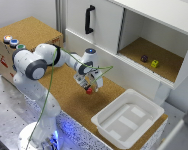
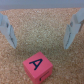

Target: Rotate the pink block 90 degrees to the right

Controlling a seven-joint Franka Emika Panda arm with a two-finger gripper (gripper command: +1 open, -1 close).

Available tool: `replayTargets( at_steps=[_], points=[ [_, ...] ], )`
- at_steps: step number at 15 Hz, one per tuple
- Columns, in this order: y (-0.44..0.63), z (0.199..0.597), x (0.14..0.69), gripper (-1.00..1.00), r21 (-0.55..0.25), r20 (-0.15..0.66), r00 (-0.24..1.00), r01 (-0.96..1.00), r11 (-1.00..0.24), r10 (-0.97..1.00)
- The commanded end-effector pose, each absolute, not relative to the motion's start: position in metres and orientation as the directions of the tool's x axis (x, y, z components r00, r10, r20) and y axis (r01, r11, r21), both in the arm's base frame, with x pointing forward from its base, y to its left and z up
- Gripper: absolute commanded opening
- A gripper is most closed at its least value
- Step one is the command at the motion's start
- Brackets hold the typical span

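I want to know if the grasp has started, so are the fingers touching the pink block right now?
Apart. The wrist view shows both fingers spread wide, with bare cork between each of them and the pink block, which sits on the surface on its own.

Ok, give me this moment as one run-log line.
gripper: open, above cork counter | pink block: on counter, not gripped, outside the fingers, letter A on top | rotation: not shown as started
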State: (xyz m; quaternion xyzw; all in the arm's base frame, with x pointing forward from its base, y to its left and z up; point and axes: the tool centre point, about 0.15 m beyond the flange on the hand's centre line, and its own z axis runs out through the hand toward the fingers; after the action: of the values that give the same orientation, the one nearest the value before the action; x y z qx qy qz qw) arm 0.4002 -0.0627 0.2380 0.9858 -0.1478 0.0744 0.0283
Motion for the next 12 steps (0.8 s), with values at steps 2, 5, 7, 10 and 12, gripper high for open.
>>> replayTargets(
  at_steps=[2,5,7,10,12],
  points=[
    [-0.061,0.243,0.39,1.0,-0.015,0.153,0.95,-0.273,-0.962,-0.272],
    [-0.06,0.235,0.395,1.0,0.019,0.15,0.94,-0.314,-0.949,-0.308],
    [-0.048,0.231,0.393,1.0,0.009,0.143,0.961,-0.241,-0.97,-0.238],
    [-0.037,0.224,0.394,1.0,-0.019,0.101,0.991,-0.083,-0.996,-0.084],
    [-0.035,0.218,0.393,1.0,0.007,0.103,0.993,0.054,-0.999,0.054]
  ],
)
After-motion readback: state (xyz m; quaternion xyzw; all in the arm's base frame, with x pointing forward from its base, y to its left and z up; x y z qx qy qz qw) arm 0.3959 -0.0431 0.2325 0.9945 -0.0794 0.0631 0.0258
